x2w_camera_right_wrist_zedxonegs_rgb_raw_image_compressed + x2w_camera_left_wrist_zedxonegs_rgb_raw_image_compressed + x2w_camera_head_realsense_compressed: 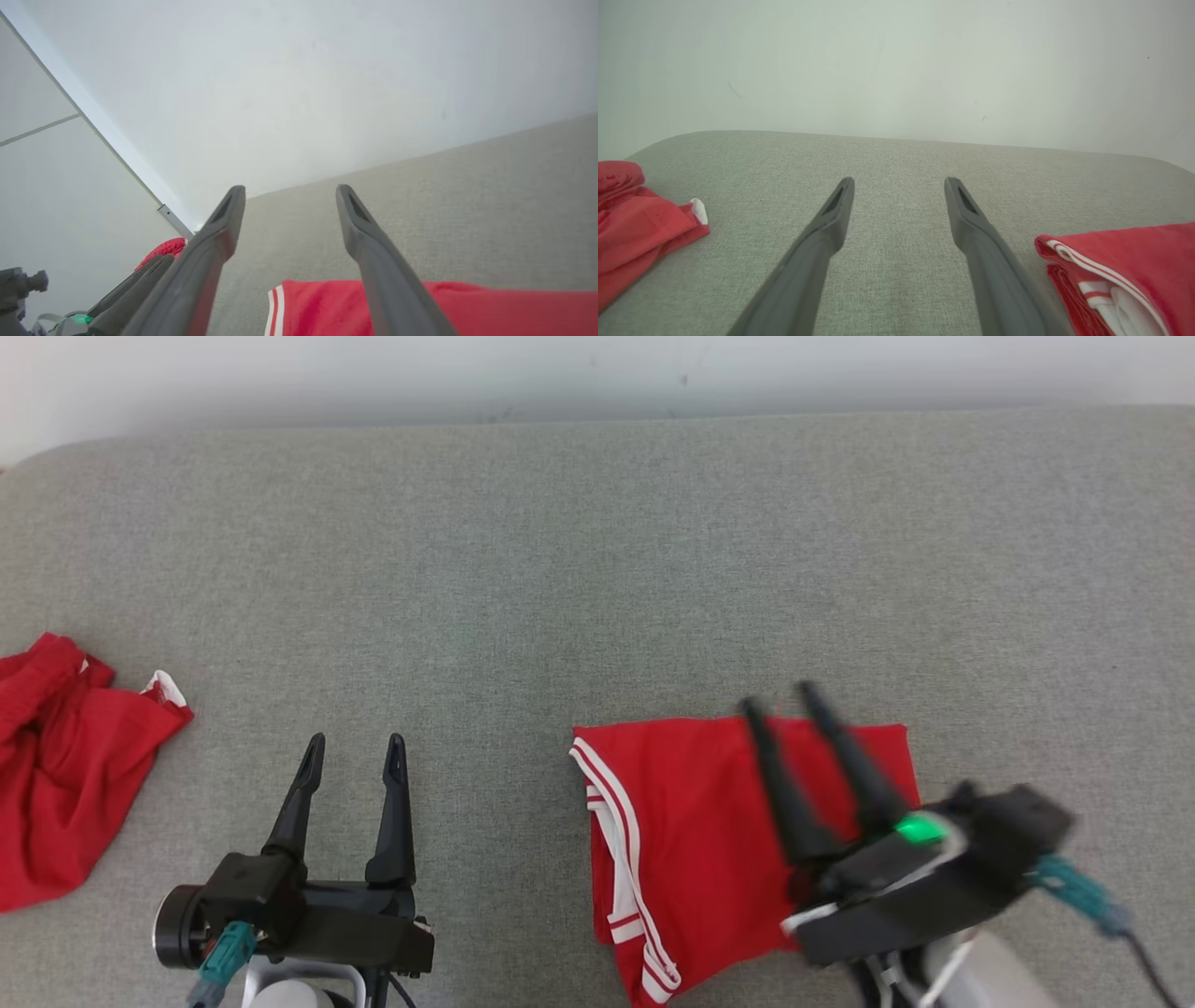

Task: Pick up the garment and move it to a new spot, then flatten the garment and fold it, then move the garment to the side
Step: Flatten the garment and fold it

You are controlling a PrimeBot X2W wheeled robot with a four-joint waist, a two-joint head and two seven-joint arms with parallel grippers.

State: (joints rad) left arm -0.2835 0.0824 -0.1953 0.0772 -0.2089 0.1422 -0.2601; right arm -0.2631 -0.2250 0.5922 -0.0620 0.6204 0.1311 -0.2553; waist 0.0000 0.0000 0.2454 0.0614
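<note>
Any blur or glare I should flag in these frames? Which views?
Head view: right gripper smeared by motion blur; left gripper and folded garment sharp; light flat, no glare. Left wrist view: fingers soft, close to the lens. Right wrist view: fingers soft too, grey surface tilted.

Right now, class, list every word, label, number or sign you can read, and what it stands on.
None can be read: the folded red white-striped garment, the crumpled red garment and the grey fabric surface bear no legible text.
</note>
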